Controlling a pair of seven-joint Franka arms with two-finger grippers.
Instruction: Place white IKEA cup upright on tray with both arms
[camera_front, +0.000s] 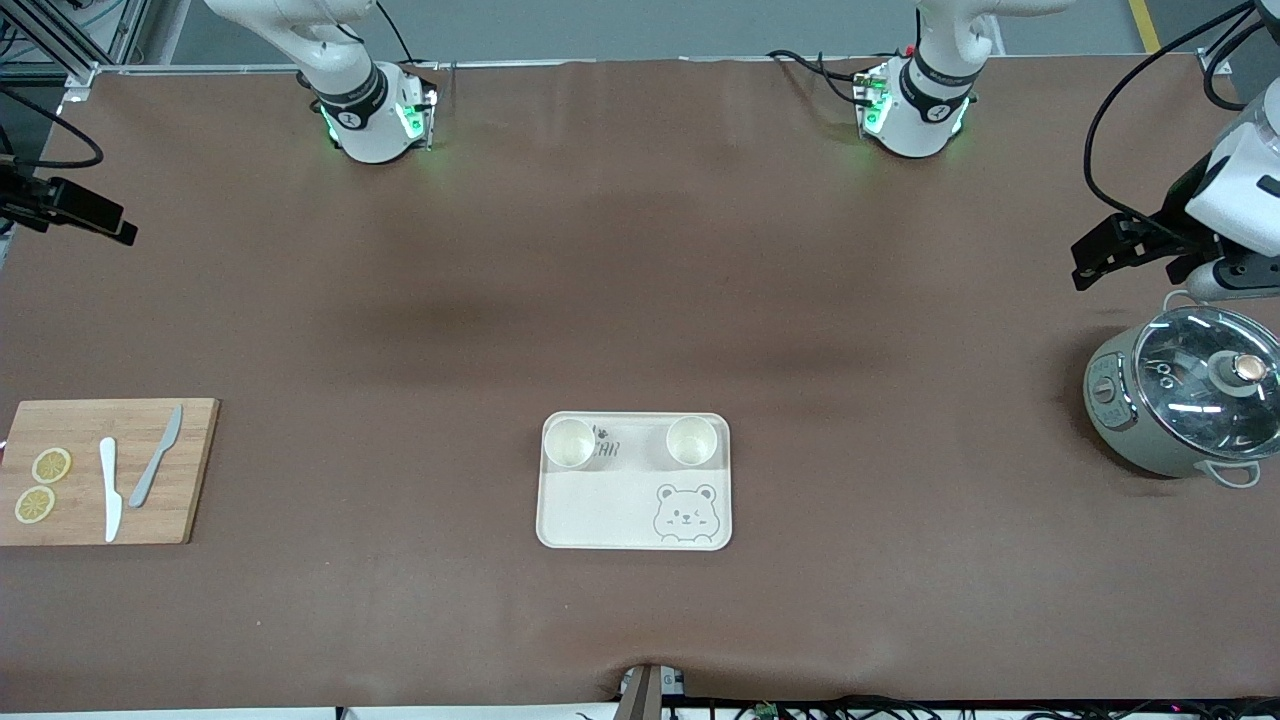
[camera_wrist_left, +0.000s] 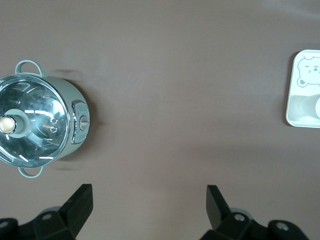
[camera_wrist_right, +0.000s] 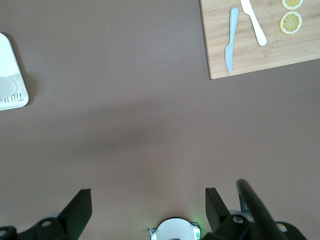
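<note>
The cream-white tray (camera_front: 600, 510) with a grey bear face lies in the middle of the table, toward the front camera. Two white cups (camera_front: 569, 443) (camera_front: 691, 441) stand upright on its edge farthest from that camera. My left gripper (camera_front: 1088, 262) hangs open and empty over the left arm's end of the table, beside the pot; its wrist view shows the open gripper (camera_wrist_left: 150, 205) and the tray's edge (camera_wrist_left: 291, 100). My right gripper (camera_front: 115, 225) hangs open and empty over the right arm's end; its wrist view shows the open gripper (camera_wrist_right: 148, 207) and a tray corner (camera_wrist_right: 9, 60).
A grey-green cooker pot (camera_front: 1180, 405) with a glass lid stands at the left arm's end, also in the left wrist view (camera_wrist_left: 40, 120). A wooden cutting board (camera_front: 190, 470) with two knives and two lemon slices lies at the right arm's end, also in the right wrist view (camera_wrist_right: 260, 55).
</note>
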